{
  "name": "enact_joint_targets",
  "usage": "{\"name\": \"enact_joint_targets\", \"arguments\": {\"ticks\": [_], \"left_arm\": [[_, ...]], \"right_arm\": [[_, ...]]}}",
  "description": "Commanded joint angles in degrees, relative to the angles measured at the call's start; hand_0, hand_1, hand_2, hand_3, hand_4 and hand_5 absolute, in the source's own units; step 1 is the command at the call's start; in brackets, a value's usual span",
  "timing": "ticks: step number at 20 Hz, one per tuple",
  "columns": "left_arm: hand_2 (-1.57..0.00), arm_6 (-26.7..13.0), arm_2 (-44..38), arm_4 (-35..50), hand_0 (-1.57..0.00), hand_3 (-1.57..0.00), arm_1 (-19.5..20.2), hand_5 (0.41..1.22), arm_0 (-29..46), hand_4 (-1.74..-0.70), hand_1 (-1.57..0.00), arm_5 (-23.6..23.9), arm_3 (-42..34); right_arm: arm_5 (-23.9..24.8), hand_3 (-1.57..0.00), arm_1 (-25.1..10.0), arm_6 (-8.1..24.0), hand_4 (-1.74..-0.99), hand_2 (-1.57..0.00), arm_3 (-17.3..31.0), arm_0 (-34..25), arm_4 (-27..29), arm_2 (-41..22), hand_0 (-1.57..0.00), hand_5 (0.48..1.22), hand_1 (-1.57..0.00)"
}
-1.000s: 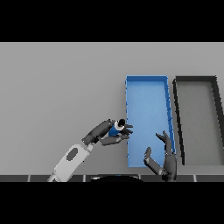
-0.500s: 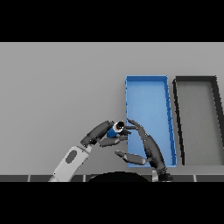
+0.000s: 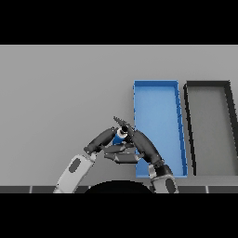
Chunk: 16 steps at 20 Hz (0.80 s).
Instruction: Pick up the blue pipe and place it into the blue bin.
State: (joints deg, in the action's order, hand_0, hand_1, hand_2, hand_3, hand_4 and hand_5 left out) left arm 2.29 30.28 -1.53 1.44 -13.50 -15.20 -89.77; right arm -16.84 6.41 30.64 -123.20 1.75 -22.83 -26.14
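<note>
Since the right hand (image 3: 139, 144) has swung in, fingers extended, against the blue pipe (image 3: 122, 135) gripped by the left hand (image 3: 101, 141), transfer beside the blue bin (image 3: 157, 86) appears underway.

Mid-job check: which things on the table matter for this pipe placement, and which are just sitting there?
In play:
- blue pipe, held between both hands beside the bin's left wall
- blue bin, the target
- left robot hand, curled round the pipe
- right robot hand, fingers against the pipe

Just lying about:
- black bin, right of the blue bin

I logged: blue pipe (image 3: 120, 135), blue bin (image 3: 158, 84), black bin (image 3: 208, 84), grey table (image 3: 60, 93), dark hands on white-grey arms.
</note>
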Motion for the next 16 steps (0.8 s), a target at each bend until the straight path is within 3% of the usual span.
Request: {"name": "enact_joint_targets", "arguments": {"ticks": [1, 4, 6, 7, 8, 9, 11, 12, 14, 16], "left_arm": [[-1.57, 0.6, -0.4, 0.4, -1.57, -1.57, 0.0, 1.221, 0.2, -1.47, -1.57, -0.4, 0.3], [-1.57, 1.3, -0.4, 0.8, -1.57, -1.57, -0.3, 1.221, 0.4, -1.45, -1.57, -1.8, -0.1], [-1.57, 0.8, -1.0, 0.9, -1.57, -1.57, -0.3, 1.221, 0.6, -1.46, -1.57, -1.9, -0.6], [-1.57, -0.2, -1.0, 0.2, -1.57, -1.57, -0.4, 1.221, 0.7, -1.51, -1.57, -1.6, -0.1], [-1.54, -0.9, -1.4, 0.7, -1.57, -1.3, -0.7, 1.221, 0.9, -1.56, -1.57, -1.3, -0.4], [-1.53, -1.7, -1.1, 0.9, -1.57, -1.14, -0.8, 1.221, 1.3, -1.6, -1.57, -1.7, -0.3], [-1.54, -0.9, -1.2, 0.7, -1.57, -1.21, -1.0, 1.221, 0.8, -1.65, -1.57, -1.6, -0.4], [-1.55, 0.0, -1.1, 0.4, -1.57, -1.23, -1.3, 1.221, 1.0, -1.67, -1.57, -1.6, 0.1], [-1.56, 0.6, -1.8, 0.6, -1.57, -1.31, -1.2, 1.221, 0.6, -1.69, -1.57, -1.8, 0.3], [-1.56, 0.4, -1.7, 0.0, -1.57, -1.32, -1.1, 1.221, 0.9, -1.71, -1.57, -2.2, 0.3]], "right_arm": [[-0.3, 0.0, 0.8, 0.4, -1.194, 0.0, 1.0, -1.6, 0.5, 0.1, 0.0, 0.514, 0.0], [-1.8, 0.0, 1.6, 1.2, -1.214, -0.02, 2.4, -5.1, 2.3, 1.6, 0.0, 0.511, -0.01], [-2.5, -0.05, 2.5, 1.9, -1.222, -0.13, 2.9, -8.0, 3.4, 2.5, -0.02, 0.517, -0.11], [-2.8, -0.14, 2.6, 2.4, -1.255, -0.25, 3.4, -9.7, 4.0, 3.6, -0.17, 0.519, -0.24], [-3.3, -0.31, 2.6, 2.7, -1.303, -0.43, 3.4, -10.4, 4.7, 4.0, -0.4, 0.52, -0.44], [-3.5, -0.5, 2.3, 2.4, -1.383, -0.66, 3.7, -10.5, 4.5, 3.9, -0.63, 0.523, -0.65], [-3.4, -0.79, 2.9, 2.6, -1.496, -0.99, 4.0, -11.7, 4.5, 3.8, -0.97, 0.555, -0.98], [-3.2, -0.9, 3.6, 2.5, -1.537, -1.1, 4.2, -11.7, 5.4, 4.2, -1.09, 0.6, -1.1], [-1.8, -1.14, 5.7, 1.1, -1.495, -1.27, 5.4, -12.2, 5.5, 3.8, -1.26, 0.781, -1.27], [-1.9, -1.29, 5.2, -1.9, -1.475, -1.38, 5.5, -11.0, 4.8, 3.9, -1.37, 0.94, -1.38]]}}
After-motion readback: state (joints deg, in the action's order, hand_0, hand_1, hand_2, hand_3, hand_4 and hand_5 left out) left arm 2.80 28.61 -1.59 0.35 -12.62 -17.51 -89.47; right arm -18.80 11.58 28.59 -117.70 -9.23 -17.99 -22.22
